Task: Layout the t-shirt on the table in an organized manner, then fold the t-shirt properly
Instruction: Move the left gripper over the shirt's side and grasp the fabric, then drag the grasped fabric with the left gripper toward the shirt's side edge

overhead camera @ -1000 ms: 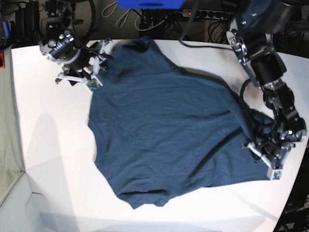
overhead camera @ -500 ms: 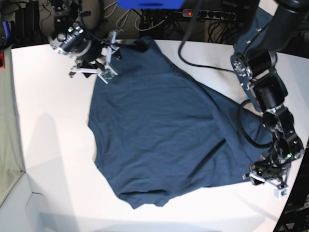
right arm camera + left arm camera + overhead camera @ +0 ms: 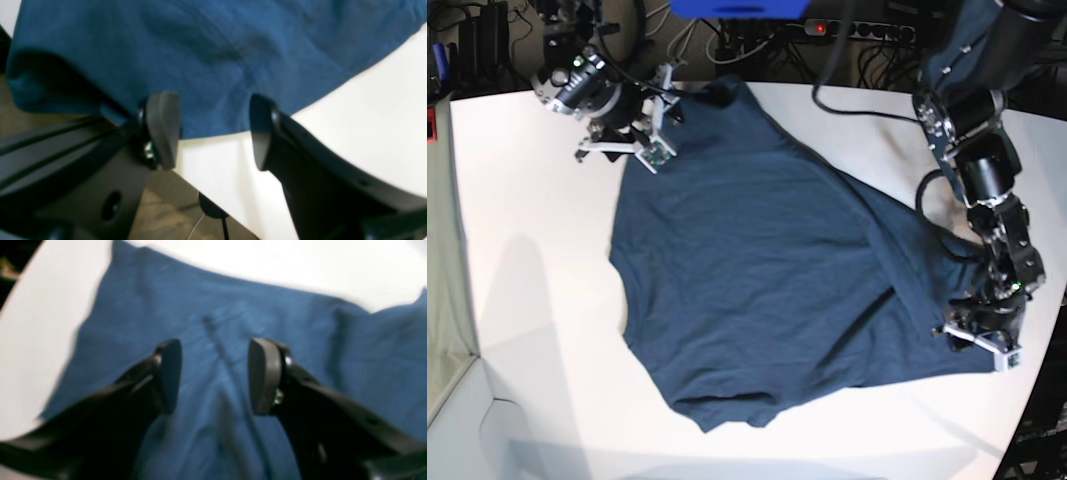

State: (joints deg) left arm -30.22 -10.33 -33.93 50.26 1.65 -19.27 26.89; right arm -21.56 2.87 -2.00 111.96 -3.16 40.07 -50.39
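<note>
The shirt [image 3: 767, 270] lies spread on the table [image 3: 537, 300], dark blue, one layer flat over most of its area; a diagonal fold ridge runs across the part nearest the left gripper [image 3: 979, 343].

Left gripper: jaws spread, nothing between them; in the left wrist view [image 3: 215, 375] both pads hover over cloth, with a dark crease running away between them; the shirt's edge lies to the pincer's left, and beyond it bare table; ahead of the pincer the cloth ends at another edge, then white table again; to its right the cloth rises in a soft fold. The view is blurred, but the pads are clear of the cloth.

Right gripper [image 3: 642, 135]: jaws spread, holding nothing; in the right wrist view [image 3: 213, 130] the shirt's hem runs just ahead of the fingertips, straight across the gap; under the gap is bare table; on the pincer's left the cloth reaches the table's rim and appears to droop over it; on its right the hem slants away, leaving open white surface.

In the base view wide bare table flanks the shirt beyond the right gripper.
</note>
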